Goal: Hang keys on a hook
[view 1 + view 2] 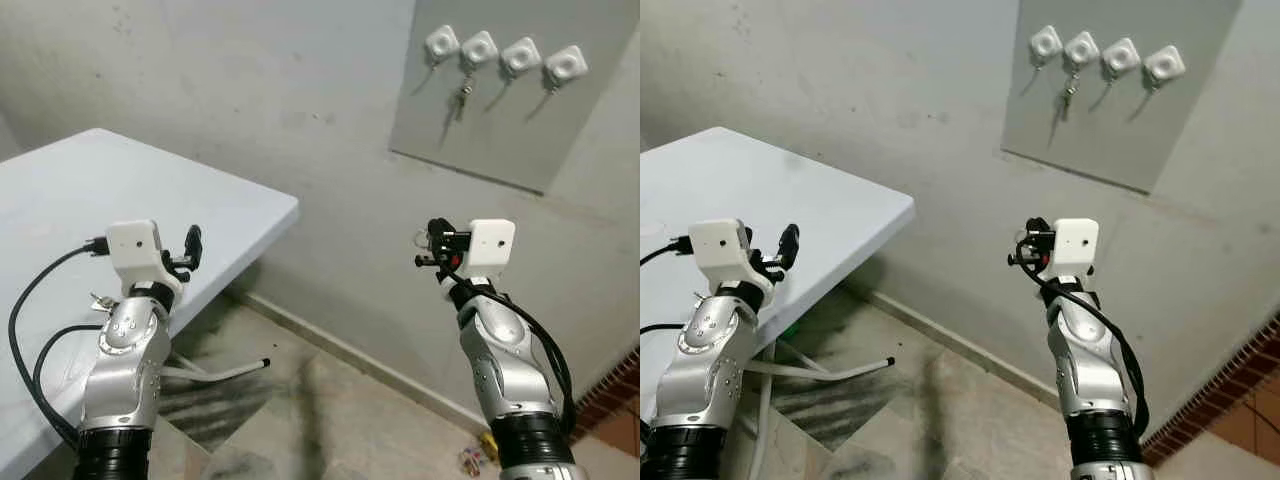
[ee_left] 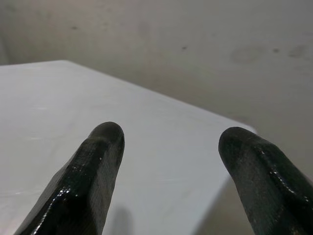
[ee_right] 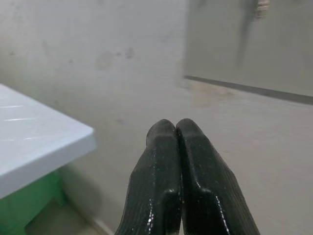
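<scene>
On second hook [image 1: 478,48] — keys [image 1: 463,98]

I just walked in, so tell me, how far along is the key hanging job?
It looks partly done: some small metal keys hang from the second of four white square hooks on the grey wall panel. A key ring is in hand; the right gripper is shut on it, the left gripper open over the white table. That key ring remains to be hung.

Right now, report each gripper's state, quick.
Left gripper: open, holding nothing, above the white table.
Right gripper: closed, a key ring between its fingers, raised toward the wall.
</scene>
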Available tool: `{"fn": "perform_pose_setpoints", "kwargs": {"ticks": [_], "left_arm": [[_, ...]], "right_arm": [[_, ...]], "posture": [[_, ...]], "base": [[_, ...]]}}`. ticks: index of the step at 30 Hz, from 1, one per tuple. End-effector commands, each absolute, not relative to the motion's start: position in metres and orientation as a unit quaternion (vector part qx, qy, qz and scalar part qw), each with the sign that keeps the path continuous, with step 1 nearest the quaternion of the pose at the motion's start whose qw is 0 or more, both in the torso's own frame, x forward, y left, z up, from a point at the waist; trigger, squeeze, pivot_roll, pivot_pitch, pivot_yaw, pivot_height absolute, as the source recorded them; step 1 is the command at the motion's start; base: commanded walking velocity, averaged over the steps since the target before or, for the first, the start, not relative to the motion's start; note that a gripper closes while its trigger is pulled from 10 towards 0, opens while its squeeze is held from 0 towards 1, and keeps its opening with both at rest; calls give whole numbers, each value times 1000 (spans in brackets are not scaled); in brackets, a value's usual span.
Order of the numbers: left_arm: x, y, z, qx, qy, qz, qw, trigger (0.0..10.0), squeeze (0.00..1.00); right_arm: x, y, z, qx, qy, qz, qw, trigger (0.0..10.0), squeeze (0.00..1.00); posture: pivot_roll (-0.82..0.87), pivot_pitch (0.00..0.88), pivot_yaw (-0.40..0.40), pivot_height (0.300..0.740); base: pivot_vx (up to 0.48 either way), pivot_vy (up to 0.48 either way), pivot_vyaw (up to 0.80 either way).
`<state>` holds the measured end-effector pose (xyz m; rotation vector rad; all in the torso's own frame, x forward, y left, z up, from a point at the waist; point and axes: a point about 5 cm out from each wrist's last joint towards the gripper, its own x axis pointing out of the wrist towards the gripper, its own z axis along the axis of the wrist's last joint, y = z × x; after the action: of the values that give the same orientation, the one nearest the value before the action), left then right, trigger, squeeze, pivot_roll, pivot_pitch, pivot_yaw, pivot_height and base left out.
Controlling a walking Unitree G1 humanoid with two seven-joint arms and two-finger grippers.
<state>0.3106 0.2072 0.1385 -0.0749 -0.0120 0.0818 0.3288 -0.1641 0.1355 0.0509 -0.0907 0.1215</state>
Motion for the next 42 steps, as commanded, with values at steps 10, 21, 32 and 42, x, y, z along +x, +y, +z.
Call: {"fn": "perform_pose_setpoints", "kwargs": {"ticks": [10,21,32,42], "left_arm": [[311,209,142,-27,-11,38,999,10000,0],[309,207,141,-33,-5,40,999,10000,0],[309,203,141,-20,-5,34,999,10000,0],[312,175,162,36,-35,-73,996,10000,0]], "right_arm": [[331,-159,145,31,-60,72,995,10000,0],[331,-159,144,29,-55,72,996,10000,0],[333,-160,146,36,-54,61,996,10000,0],[338,-150,157,25,-70,97,993,10000,0]], "posture": [[-112,0,4,728],[-108,0,-2,728],[-102,0,-6,728],[-93,0,-9,728]], "base": [[480,0,-266],[388,0,-745],[0,0,-262],[0,0,0]]}}
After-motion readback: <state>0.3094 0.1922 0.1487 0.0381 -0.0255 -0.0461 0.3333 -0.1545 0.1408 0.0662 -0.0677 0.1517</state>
